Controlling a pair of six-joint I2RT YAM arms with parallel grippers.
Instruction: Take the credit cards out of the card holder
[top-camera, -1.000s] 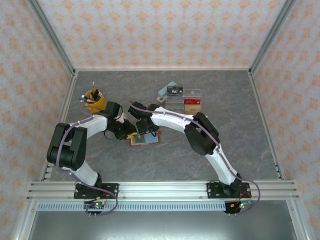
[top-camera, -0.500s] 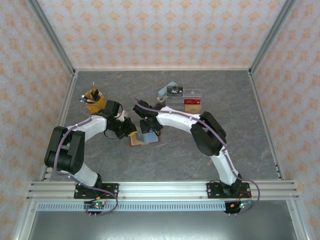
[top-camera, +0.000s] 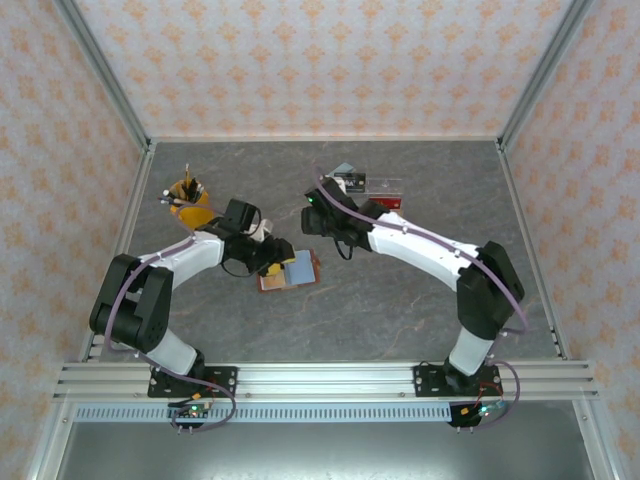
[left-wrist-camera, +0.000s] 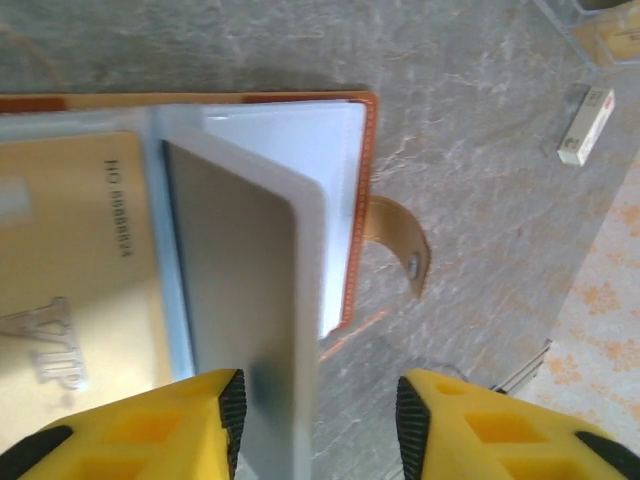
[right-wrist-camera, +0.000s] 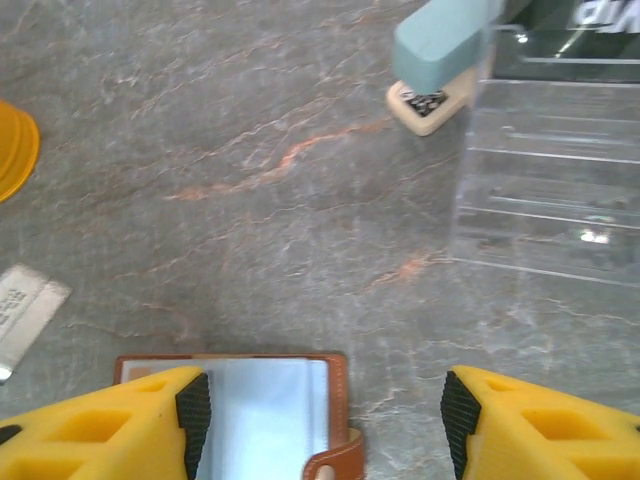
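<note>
Curls the left arm in low from the side, with the left gripper (left-wrist-camera: 318, 400) tipped down over the open holder (left-wrist-camera: 395, 225), jaws parted around an upright clear sleeve (left-wrist-camera: 308, 250) that carries a grey card (left-wrist-camera: 235, 300), and a gold card (left-wrist-camera: 80, 290) lying flat beyond one jaw. Stretches the right arm long over the table (right-wrist-camera: 250, 200), with the right gripper (right-wrist-camera: 325, 395) high and pointing down, jaws wide and empty, the holder's corner just below, nearer one jaw.
</note>
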